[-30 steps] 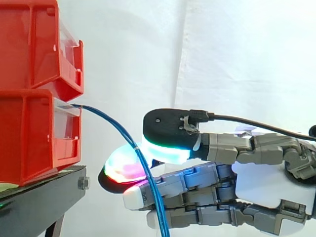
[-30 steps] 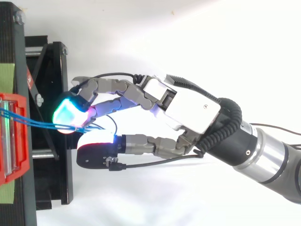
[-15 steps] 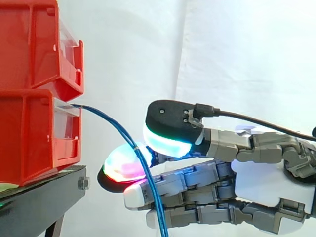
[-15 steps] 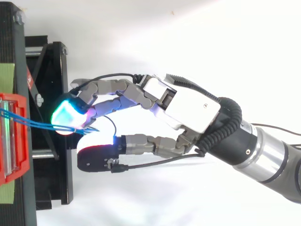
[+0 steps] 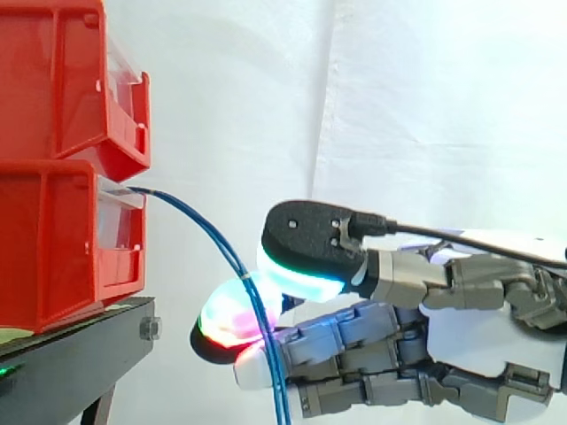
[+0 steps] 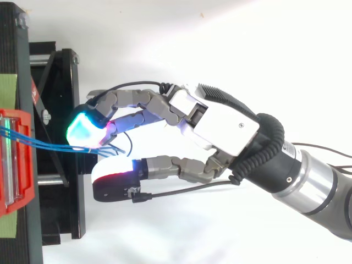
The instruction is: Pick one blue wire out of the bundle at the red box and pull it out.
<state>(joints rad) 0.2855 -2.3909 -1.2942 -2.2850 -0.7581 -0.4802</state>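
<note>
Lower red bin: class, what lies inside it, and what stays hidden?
Out of the lower red bin, over its clear front panel, come blue wires. Its red walls cover how far they run inside and anything else there.

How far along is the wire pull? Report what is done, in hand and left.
Done: the approach. The hand is at the blue wires, which run from the lower red bin to it and hang down past it.
In hand: singling out one wire. Whether any is gripped cannot be told.
Left: the pull itself. The wires lead into the bin, and none is out.
</note>
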